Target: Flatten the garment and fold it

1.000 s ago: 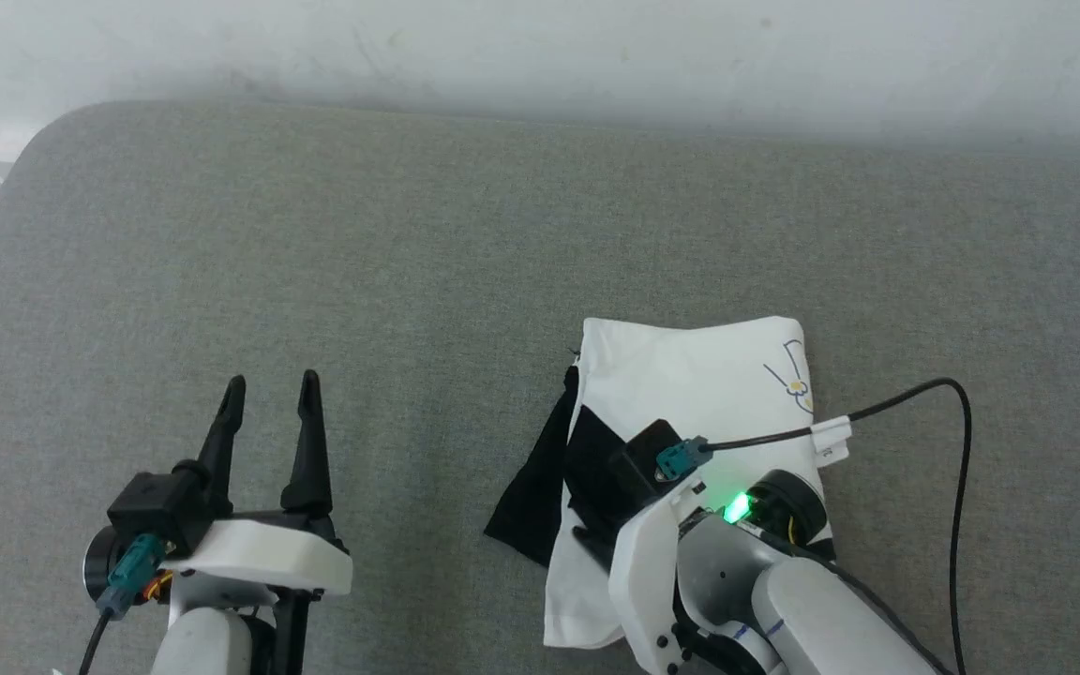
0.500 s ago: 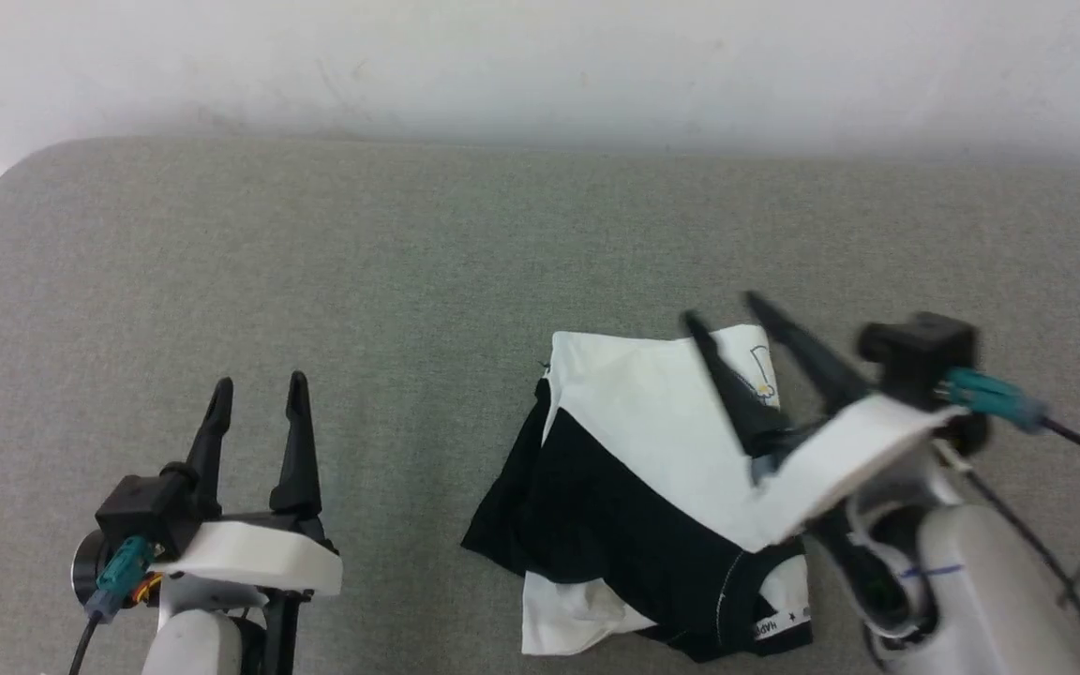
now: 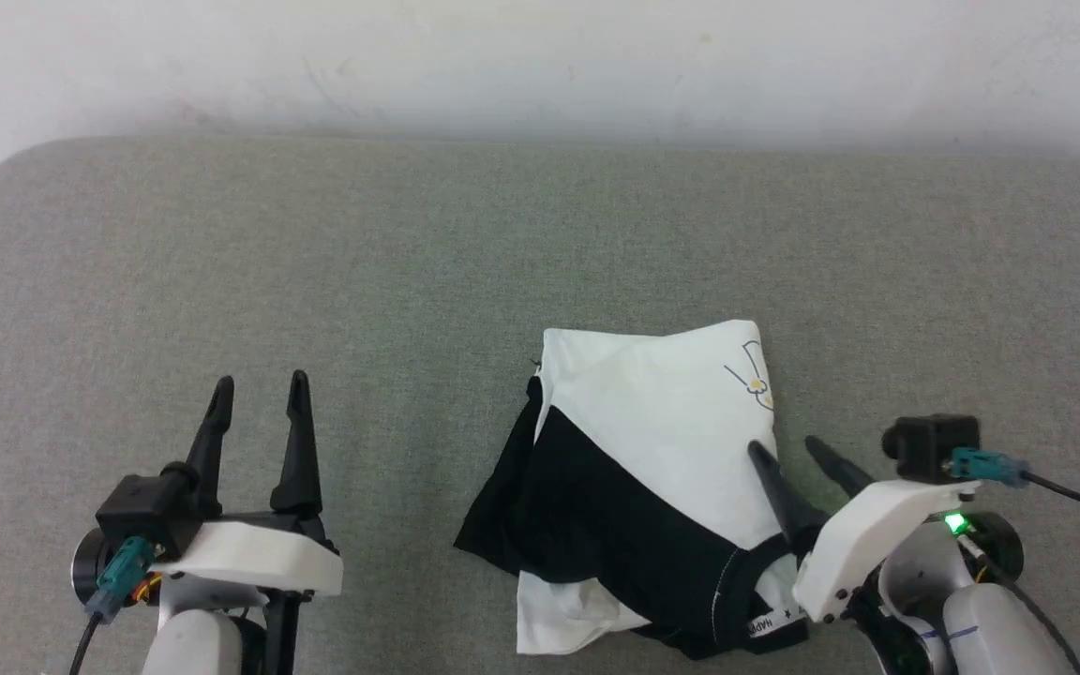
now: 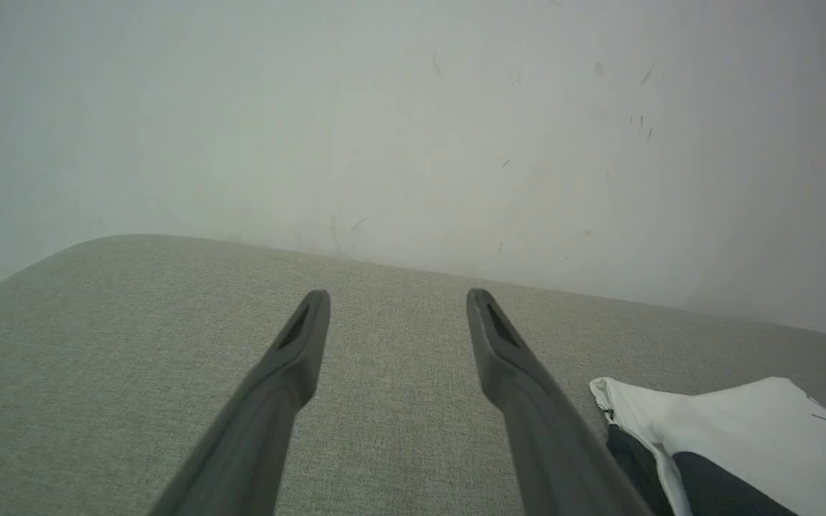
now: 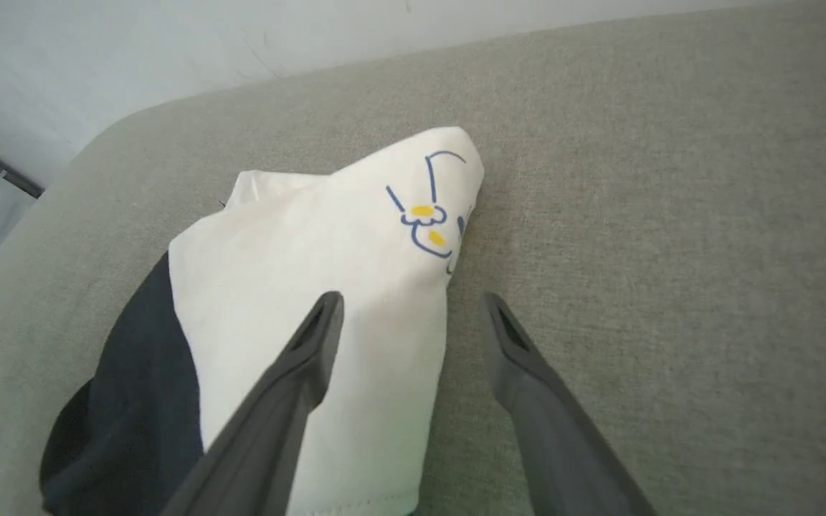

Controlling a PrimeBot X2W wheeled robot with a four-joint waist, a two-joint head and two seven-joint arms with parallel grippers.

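While the shirt (image 3: 652,403) sat in a lumpy folded bundle at the lower centre-right of the head view, its long side running roughly top to bottom of the frame, the right gripper (image 3: 783,444) was moving at its right edge. Its fingers were spread and empty, one over the white cloth and the other over bare cushion (image 3: 362,262). The left gripper (image 3: 261,379), also spread and empty, was well apart at lower left. I'd guess any tidy-up was the right arm's job.

I see the garment (image 3: 662,412) white with black panels and a blue-and-yellow print, on a grey-green bench (image 3: 315,262).
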